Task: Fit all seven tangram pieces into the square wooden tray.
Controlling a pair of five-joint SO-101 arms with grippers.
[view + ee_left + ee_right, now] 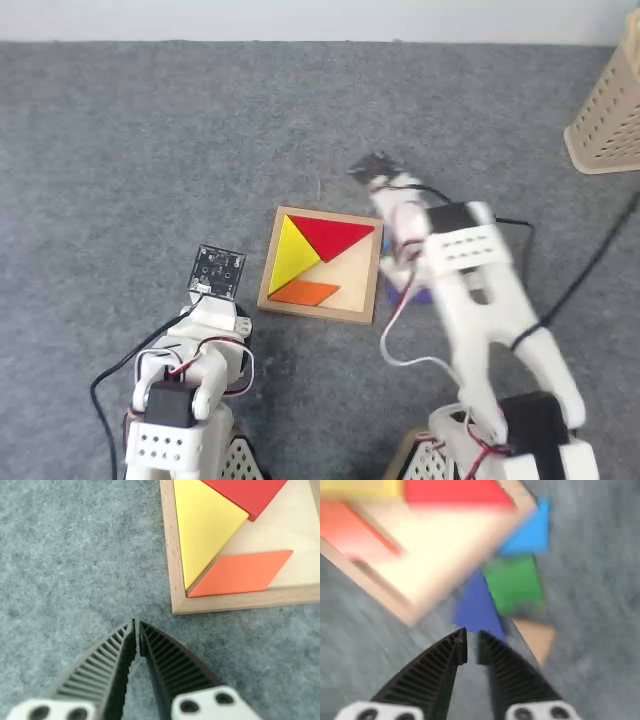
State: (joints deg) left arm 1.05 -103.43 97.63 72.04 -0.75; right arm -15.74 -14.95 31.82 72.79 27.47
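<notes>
The square wooden tray [318,312] lies mid-table and holds a red triangle [330,236], a yellow triangle [290,255] and an orange parallelogram [303,293]. My left gripper [136,628] is shut and empty, low over the carpet just short of the tray's near corner [173,607]. My right gripper [471,642] is shut with nothing in it, hovering beside the tray's right edge. Just past its tips lie a dark blue triangle [477,607], a green square [512,582], a light blue triangle [530,532] and a tan piece [536,636]. The right arm [465,260] covers most of these pieces from above.
Grey carpet covers the table. A perforated beige basket [610,110] stands at the far right. Cables [410,355] trail from both arms near the front. Part of the tray's floor [300,525] is bare wood.
</notes>
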